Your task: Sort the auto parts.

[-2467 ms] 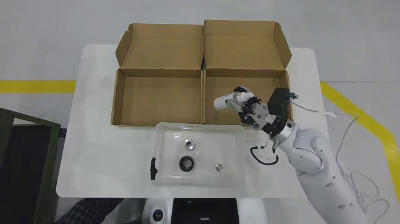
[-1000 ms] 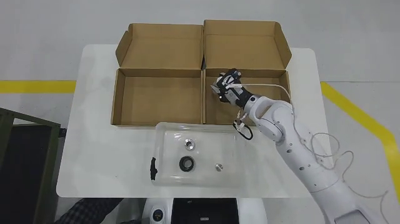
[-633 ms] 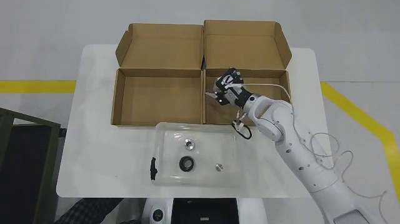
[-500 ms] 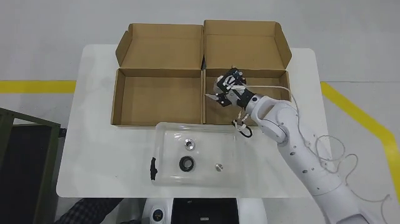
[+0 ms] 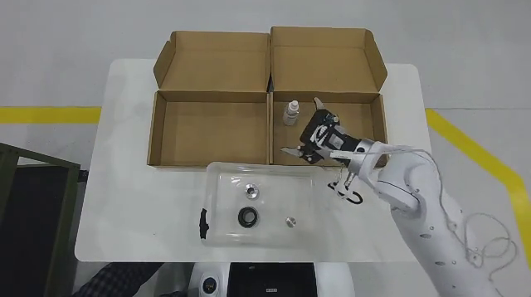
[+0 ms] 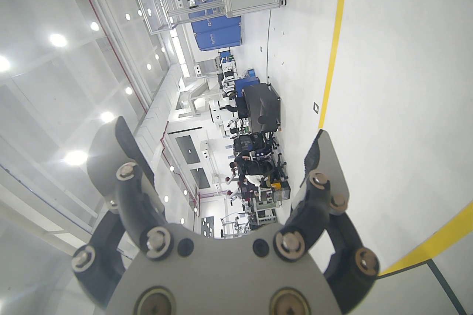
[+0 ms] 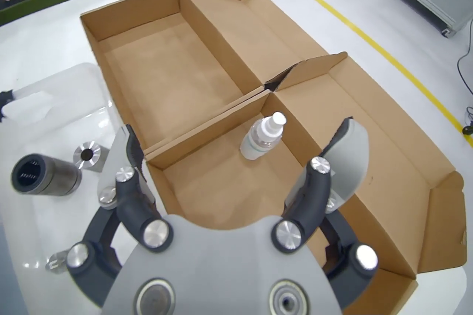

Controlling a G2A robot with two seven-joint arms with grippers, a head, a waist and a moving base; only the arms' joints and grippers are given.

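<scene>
Cardboard: two open boxes sat side by side on the bench (image 5: 124, 172). The white bottle (image 5: 291, 112) stood upright, cap up, in the right box (image 5: 357, 114). It was at the far corner, next to the wall shared with the left box (image 5: 207, 131).

My right jaws (image 5: 299, 127) were spread and empty over the near part of that same box. They were well above the bottle and off to one side, with a visible gap in the wrist view. I judged that part sorted.

The rest sat in the clear tray (image 5: 217, 172), on my body's side of the boxes:
- a steel bush (image 5: 250, 189)
- a dark bearing (image 5: 246, 216)
- a small steel piece (image 5: 289, 221)

The relation that mattered for the next pick: all three lay back toward me and to my left of the right jaws. They were lower down, past the near box wall and the tray rim.

The bush was nearest to the right jaws, and the bearing and the small steel piece lay a bit farther off. From the top the bearing looked to stand on end, bore up. So I judged there was no long axis to line up with, and a pinch across its round body should do. The tray rim looked like the thing to clear on the way in.

The right arm was clearly nearer. My left jaws (image 6: 220, 132) were spread and empty too, but pointed away from the bench.
</scene>
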